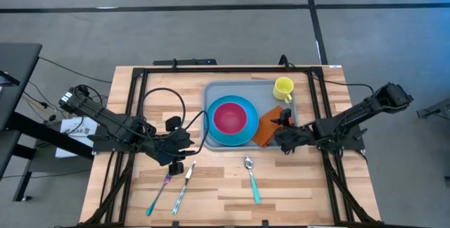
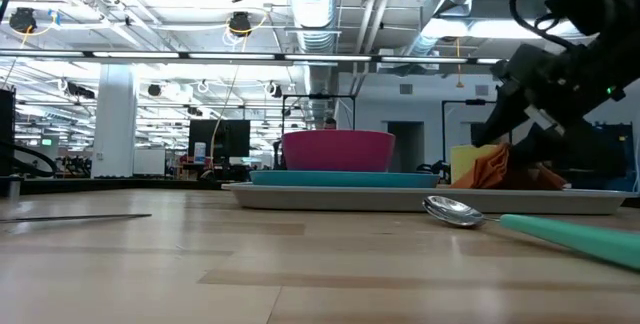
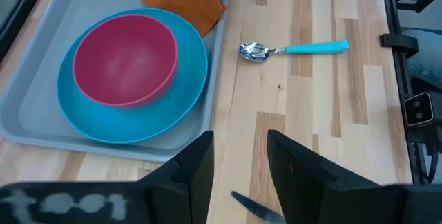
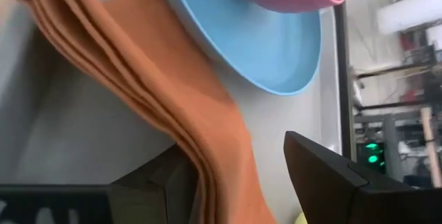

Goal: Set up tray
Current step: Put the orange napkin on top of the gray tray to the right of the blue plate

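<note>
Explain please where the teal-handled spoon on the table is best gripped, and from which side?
Grip the spoon at the middle of its flat teal handle, coming straight down from above. It lies flat on the bare wood in front of the tray, with clear space all round, and the handle looks straighter and easier to pinch than the rounded metal bowl. The left pincer, open, points that way.

Two dark arms, matte black jointed links. Left arm (image 1: 112, 126): black cable loop above wrist. Right arm (image 1: 351, 119): chunky black links, green indicator light in low view.
</note>
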`<state>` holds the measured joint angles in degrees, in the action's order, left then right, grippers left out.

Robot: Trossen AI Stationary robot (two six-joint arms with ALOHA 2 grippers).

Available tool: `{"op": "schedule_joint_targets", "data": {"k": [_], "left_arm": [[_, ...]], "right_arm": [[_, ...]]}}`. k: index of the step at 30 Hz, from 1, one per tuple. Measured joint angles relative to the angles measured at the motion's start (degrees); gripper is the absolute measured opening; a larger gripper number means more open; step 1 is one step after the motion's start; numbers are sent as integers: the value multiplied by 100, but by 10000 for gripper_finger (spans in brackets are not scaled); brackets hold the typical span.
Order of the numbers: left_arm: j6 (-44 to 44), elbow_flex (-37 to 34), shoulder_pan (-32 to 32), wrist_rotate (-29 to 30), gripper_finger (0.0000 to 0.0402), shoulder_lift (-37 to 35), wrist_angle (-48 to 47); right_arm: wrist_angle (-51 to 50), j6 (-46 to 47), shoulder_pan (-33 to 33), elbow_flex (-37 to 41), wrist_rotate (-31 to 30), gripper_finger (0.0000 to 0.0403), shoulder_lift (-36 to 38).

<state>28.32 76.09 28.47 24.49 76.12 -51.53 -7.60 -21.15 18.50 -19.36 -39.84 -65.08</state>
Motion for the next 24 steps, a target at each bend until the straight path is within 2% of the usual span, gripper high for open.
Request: {"op": "schedule_joint_targets", "data": {"k": [3, 11, 16, 22, 24], "left_arm": [[-3, 0, 0, 2, 123, 0, 0], [-117, 0, -36, 138, 123, 0, 0], [-116, 0, -39, 133, 123, 0, 0], [-116, 0, -37, 133, 123, 0, 0], [-147, 0, -37, 135, 123, 0, 0]], "right_arm": [[-566, 518, 24, -259, 252, 196, 0], [-540, 1571, 24, -848, 256, 181, 2], [-1091, 2172, 24, -927, 341, 181, 2], [-1776, 3475, 144, -927, 2038, 180, -26], [-1913, 3748, 304, -927, 2200, 178, -26]]}}
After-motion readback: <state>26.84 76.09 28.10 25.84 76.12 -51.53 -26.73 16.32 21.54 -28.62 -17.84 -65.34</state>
